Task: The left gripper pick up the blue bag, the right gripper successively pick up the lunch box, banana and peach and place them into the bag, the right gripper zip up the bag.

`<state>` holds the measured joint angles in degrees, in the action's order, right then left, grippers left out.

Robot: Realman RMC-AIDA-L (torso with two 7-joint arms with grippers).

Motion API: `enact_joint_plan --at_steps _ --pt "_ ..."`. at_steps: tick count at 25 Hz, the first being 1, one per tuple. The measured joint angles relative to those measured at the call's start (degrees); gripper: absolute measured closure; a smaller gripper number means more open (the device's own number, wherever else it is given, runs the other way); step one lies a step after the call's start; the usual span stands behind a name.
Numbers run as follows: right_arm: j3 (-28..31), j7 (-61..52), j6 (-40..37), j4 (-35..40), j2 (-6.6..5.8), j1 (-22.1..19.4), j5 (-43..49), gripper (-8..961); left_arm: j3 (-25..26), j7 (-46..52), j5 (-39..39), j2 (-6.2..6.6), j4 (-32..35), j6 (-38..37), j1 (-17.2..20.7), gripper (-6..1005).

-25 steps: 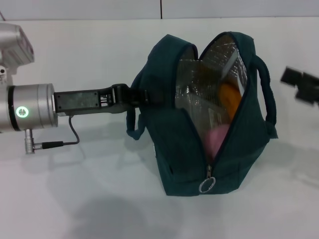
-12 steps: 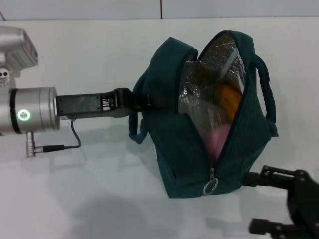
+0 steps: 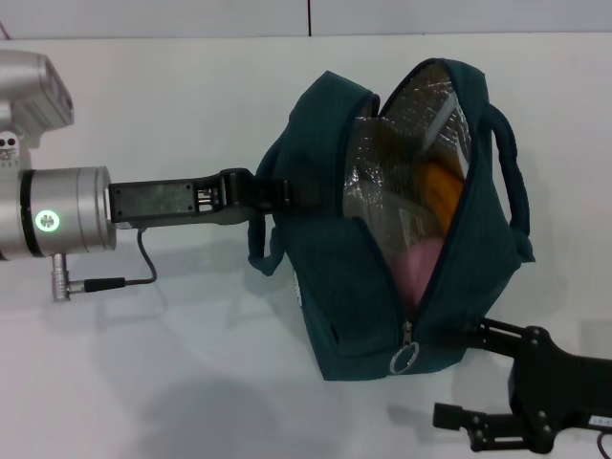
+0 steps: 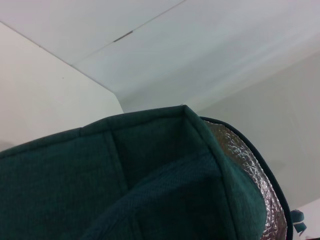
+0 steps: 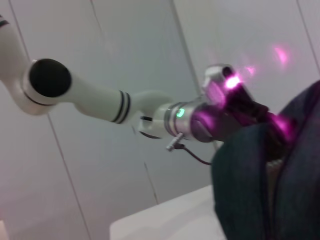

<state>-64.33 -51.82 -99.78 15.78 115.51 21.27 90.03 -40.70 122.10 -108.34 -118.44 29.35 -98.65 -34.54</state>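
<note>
clearly the blue bag point(image 3: 402, 239) stands open toward the middle of the white tabletop point(image 3: 172, 382), a little nearer its right edge, its foil lining showing and the zipper parted from the ring pull point(image 3: 403, 359) upward. inside, the pink peach point(image 3: 416, 268) lies low near the front, the banana point(image 3: 442, 186) shows as an orange-yellow curve above it, and something clear that i take for the lunch box point(image 3: 378, 186) sits behind; so the packing looks done and only the zipping is left. the left gripper point(image 3: 273, 189) is clamped on the bag's left handle or rim, holding it up. the right gripper point(image 3: 478, 378) sits low at the front right corner of the bag, fingers spread and empty, just beside the base and short of the pull. the left wrist view adds only the bag's outer fabric point(image 4: 125, 180) and a strip of lining up close; the right wrist view shows the left arm point(image 5: 100, 100) reaching to the bag, which the head view crops.
</note>
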Motion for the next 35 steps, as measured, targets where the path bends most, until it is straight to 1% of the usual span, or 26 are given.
enact_joint_plan --at_steps 9,20,35 --pt "-1.57 -0.31 3.40 -0.34 0.50 2.65 -0.32 104 0.00 -0.18 0.00 -0.10 0.04 0.01 0.00 913" --pt "-6.41 -0.14 5.65 -3.82 0.69 7.36 -0.30 103 0.00 -0.19 -0.03 -0.30 0.10 -0.04 -0.36 913" --pt "-6.36 -0.16 5.61 -3.77 0.68 5.75 -2.56 108 0.01 -0.19 -0.06 -0.38 0.09 -0.05 -0.54 912"
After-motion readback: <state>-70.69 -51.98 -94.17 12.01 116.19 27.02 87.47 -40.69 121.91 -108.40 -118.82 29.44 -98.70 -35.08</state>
